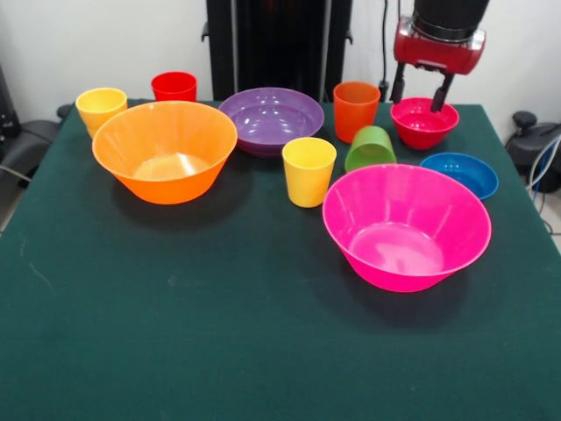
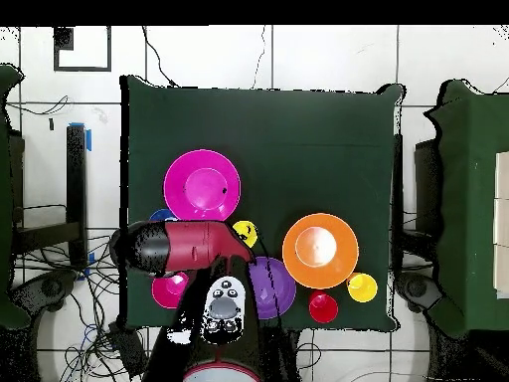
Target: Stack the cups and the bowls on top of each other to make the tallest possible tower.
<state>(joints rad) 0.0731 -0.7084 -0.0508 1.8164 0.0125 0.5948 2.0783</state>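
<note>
Small crimson bowl (image 1: 424, 122) sits behind the spread pincer (image 1: 419, 96).

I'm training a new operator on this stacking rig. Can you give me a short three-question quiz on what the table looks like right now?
1. True or false: the gripper hangs open over the small crimson plastic bowl.
2. Which tumbler lies tipped on its side? A) the yellow plastic tumbler in the middle B) the green plastic tumbler C) the orange plastic tumbler
3. Fill in: the large orange plastic bowl and the large hot pink plastic bowl both stand ____ side up on the green tablecloth.

Key: 1 false; 2 B; 3 open.
</note>
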